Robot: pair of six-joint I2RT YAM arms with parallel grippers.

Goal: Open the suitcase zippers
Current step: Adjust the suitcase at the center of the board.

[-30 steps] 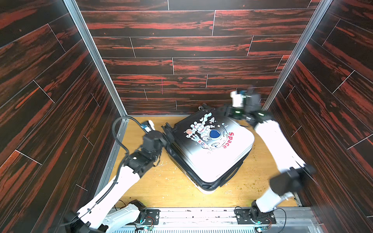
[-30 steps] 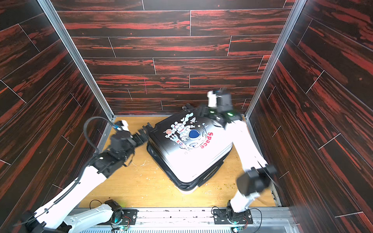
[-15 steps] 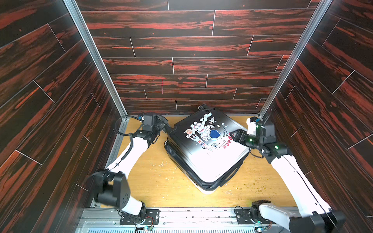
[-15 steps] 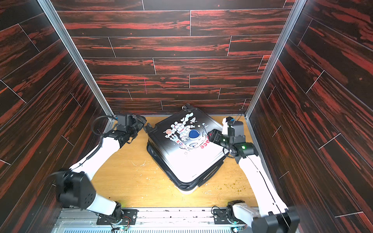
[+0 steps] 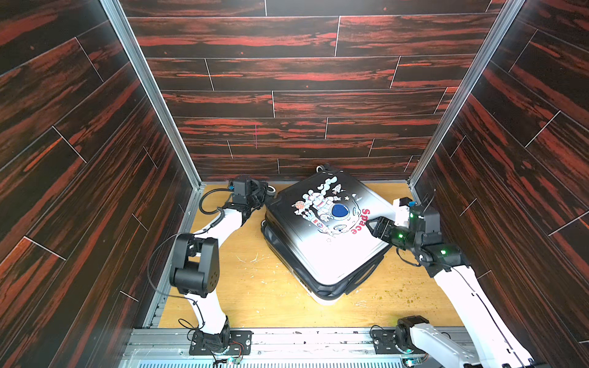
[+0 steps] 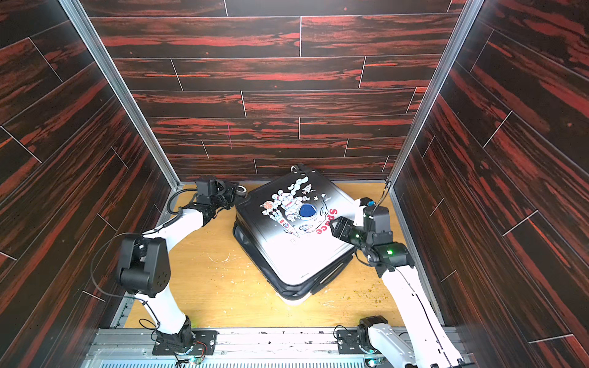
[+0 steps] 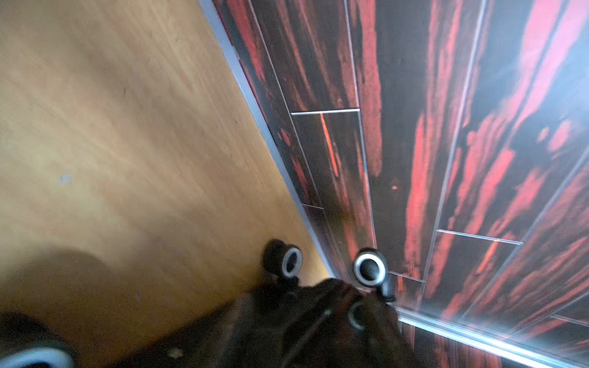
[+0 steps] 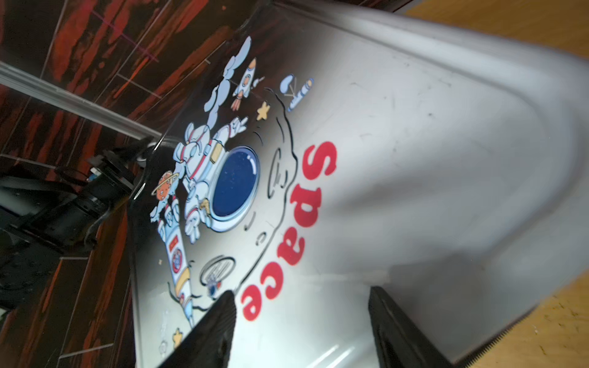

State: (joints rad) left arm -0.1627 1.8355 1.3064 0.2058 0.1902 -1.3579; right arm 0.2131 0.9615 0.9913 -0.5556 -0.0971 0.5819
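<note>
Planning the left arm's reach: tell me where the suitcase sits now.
In both top views the suitcase lies skewed on the table, toward the back wall, between the left gripper and the right gripper.

Shows a black-to-white gradient on the suitcase [image 5: 325, 255] lid, with a white-and-blue astronaut cartoon [image 8: 204, 178] and red "Space", black wheels [image 7: 283, 263] ringed in grey, a honey-yellow wooden tabletop [image 5: 255, 296] and dark walls [image 5: 287, 73] streaked red.

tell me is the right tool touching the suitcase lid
Cannot tell: the right wrist view shows the open right tool over the suitcase, contact unclear.
</note>
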